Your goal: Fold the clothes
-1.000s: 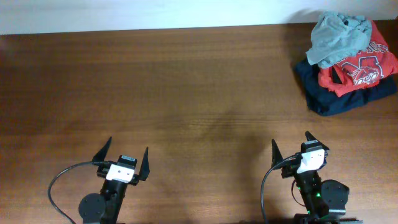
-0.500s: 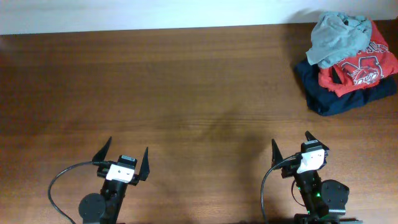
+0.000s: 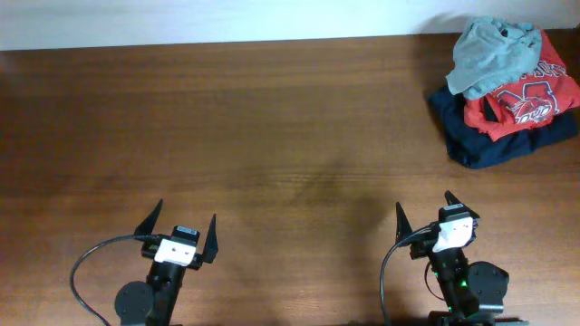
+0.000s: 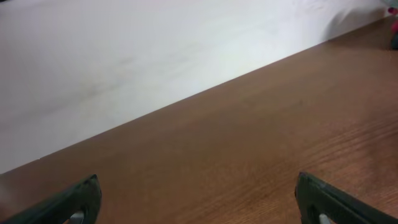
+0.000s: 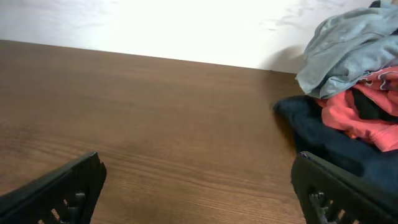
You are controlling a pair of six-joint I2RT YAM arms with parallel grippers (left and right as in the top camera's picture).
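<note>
- No change against the earlier overhead frames; both arms and the pile of garments hold the same positions.
- Left gripper (image 3: 186, 214): parked at the near edge of the table (image 3: 272, 118), left of centre; fingers spread wide, nothing between them; its wrist view shows bare wood, the white wall (image 4: 155, 56) and a sliver of the pile at the top right corner.
- Right gripper (image 3: 424, 203): parked at the near edge, right of centre; fingers likewise spread wide and holding nothing.
- Sage T-shirt (image 3: 489, 54): crumpled at the far right corner of the table, well apart from both grippers; it lies on top of the pile, draped over the left part of the red shirt (image 3: 530, 98).
- Red shirt: white lettering visible; rests on the dark navy garment (image 3: 494, 145), which lies flat on the table as the bottom layer.
- Right wrist view: the pile appears at the right edge, sage fabric uppermost.
</note>
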